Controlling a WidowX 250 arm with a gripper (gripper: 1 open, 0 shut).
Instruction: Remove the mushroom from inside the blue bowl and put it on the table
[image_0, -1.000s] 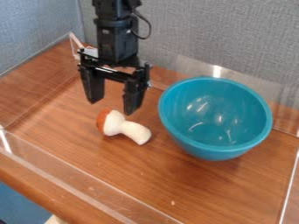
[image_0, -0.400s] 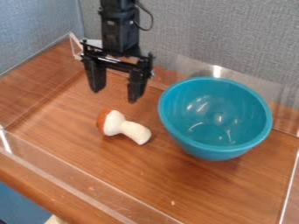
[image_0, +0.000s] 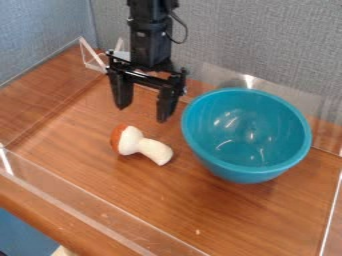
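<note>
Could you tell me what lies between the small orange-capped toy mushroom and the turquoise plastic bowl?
Only bare wood-grain tabletop separates the mushroom from the bowl, in the camera view.

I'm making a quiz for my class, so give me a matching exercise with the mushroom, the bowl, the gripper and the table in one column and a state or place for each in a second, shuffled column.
Things:
1. mushroom
2. bowl
3. gripper
4. table

States or places:
A. open, pointing down, holding nothing
B. lying on its side on the wood, left of the bowl
C. reddish-brown wood grain with clear walls at its edges
D. turquoise, upright, nothing inside

Pairs: 1-B, 2-D, 3-A, 4-C
</note>
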